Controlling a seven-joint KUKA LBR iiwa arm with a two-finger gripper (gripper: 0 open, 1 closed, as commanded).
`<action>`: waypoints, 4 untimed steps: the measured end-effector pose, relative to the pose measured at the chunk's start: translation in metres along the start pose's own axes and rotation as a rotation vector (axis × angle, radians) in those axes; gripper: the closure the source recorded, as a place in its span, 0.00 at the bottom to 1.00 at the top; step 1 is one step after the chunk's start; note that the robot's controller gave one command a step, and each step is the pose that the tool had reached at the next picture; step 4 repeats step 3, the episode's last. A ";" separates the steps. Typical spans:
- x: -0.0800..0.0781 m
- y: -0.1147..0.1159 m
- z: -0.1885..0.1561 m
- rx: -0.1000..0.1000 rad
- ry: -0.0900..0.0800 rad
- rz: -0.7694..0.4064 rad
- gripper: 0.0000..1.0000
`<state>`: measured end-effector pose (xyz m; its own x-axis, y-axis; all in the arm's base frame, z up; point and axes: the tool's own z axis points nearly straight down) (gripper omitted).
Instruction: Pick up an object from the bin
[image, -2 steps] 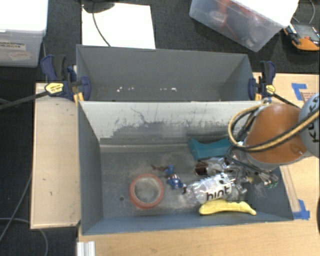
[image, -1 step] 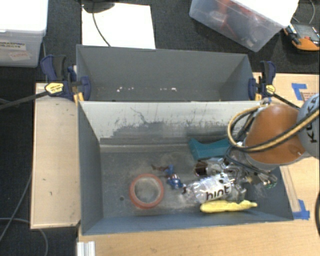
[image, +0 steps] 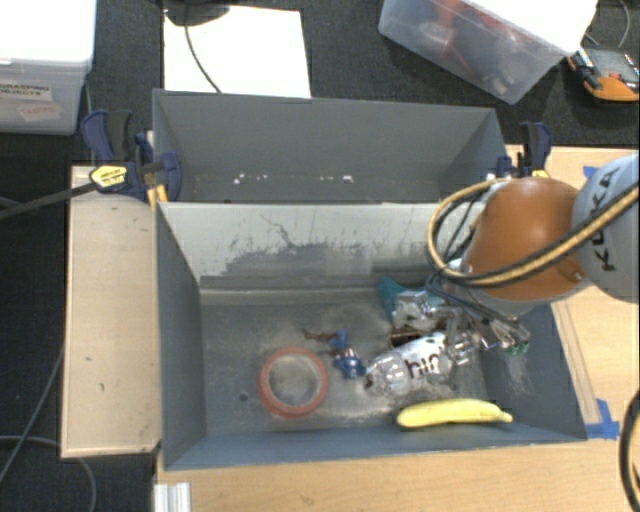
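The arm reaches into the grey metal bin (image: 180, 330) from the right, its wrist hidden under a rounded orange cover (image: 525, 240) with cables looped over it. The gripper (image: 452, 338) hangs low over the right part of the bin floor, among a clutter of metal parts and small things. How wide it stands cannot be told, nor whether anything sits in its grasp. Closest to it is a crumpled clear plastic bottle with dark lettering, lying on the floor at the gripper's left side. Whether the two touch or are merely just beside each other cannot be made out. A teal object (image: 392, 296) lies near the back wall, just behind the gripper. A yellow banana (image: 455, 412) lies flat along the front wall, in front of the bottle and apart from the gripper. A small blue thing (image: 347, 363) rests just left of the bottle. A red tape roll (image: 293, 381) lies flat farther left, well apart from the gripper.
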<state>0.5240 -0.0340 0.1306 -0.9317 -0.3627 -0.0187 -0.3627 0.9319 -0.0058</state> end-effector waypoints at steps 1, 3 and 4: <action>0.024 -0.031 0.052 0.001 -0.001 0.035 0.00; 0.036 -0.022 0.019 0.001 -0.010 -0.055 1.00; 0.036 -0.022 0.019 0.001 -0.010 -0.055 1.00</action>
